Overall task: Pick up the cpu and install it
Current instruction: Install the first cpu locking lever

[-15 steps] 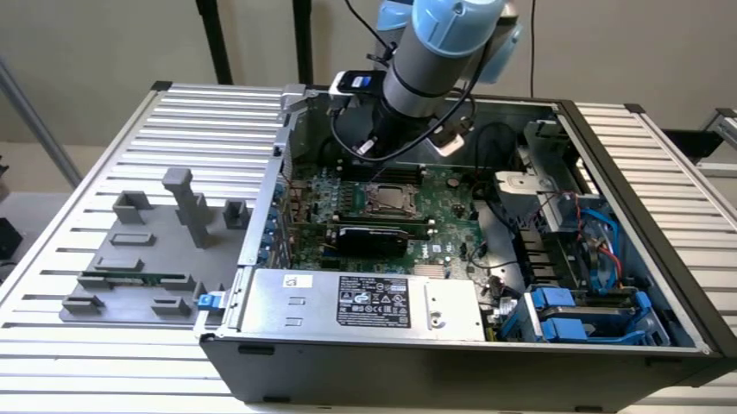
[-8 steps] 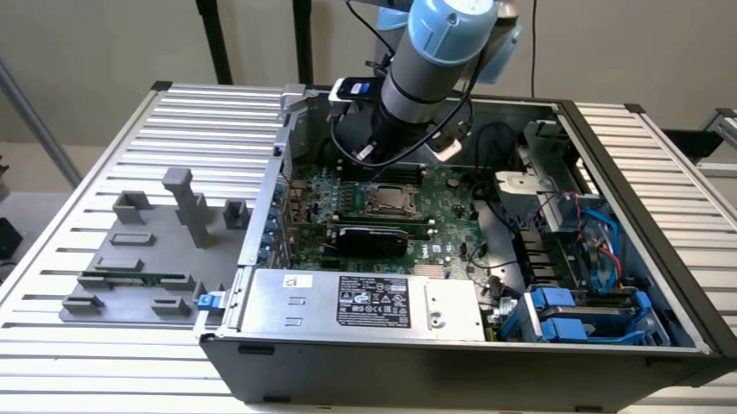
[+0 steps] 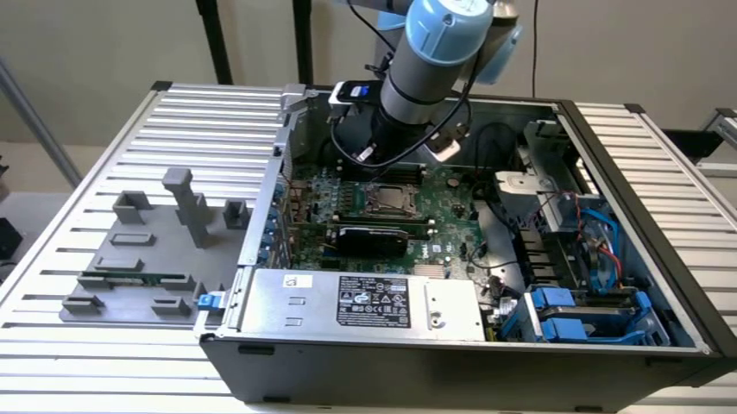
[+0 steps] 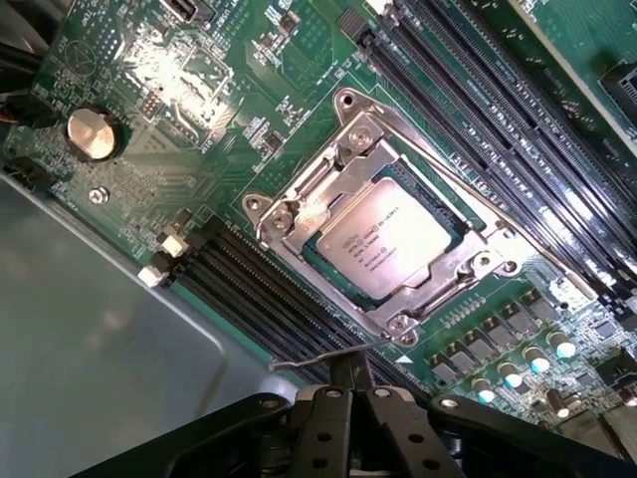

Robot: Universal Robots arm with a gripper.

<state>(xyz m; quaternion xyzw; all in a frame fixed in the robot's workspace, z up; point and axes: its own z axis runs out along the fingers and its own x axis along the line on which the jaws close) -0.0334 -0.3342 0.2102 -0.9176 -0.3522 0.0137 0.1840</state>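
Sitting flat in its socket (image 4: pixel 383 239), the cpu (image 4: pixel 386 242) looks light, rigid, fragile; grip its edges. Jaws together, empty.

A plain beige wall (image 3: pixel 103 43) stands at the far side, with dark vertical poles (image 3: pixel 213 39) in front of it. The counter (image 3: pixel 69 354) is ribbed, pale metal slats, evenly lit. A pale floor (image 3: pixel 40 172) shows past its edge on the exterior view's left.
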